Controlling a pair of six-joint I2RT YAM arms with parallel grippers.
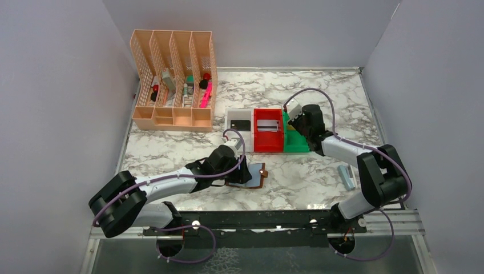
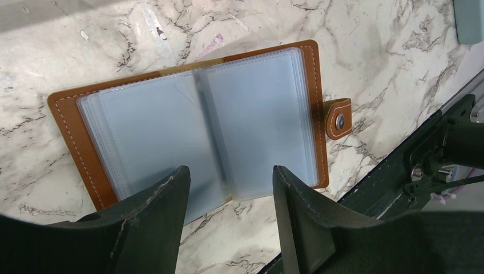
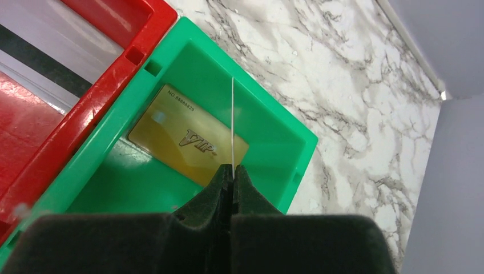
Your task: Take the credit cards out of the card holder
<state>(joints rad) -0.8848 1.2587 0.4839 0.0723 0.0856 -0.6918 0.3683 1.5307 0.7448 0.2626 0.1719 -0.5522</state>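
Observation:
The brown card holder lies open on the marble, its pale blue-grey pockets up and its snap tab at the right edge. My left gripper hangs open just above its near edge, holding nothing. Over the green bin, my right gripper is shut on a thin credit card seen edge-on. A gold credit card lies flat in that bin. Another silvery card rests in the red bin, and a black one in the white bin.
A peach file organizer with pens stands at the back left. A small light-blue block lies right of the holder, near the right arm. The black rail runs along the near table edge.

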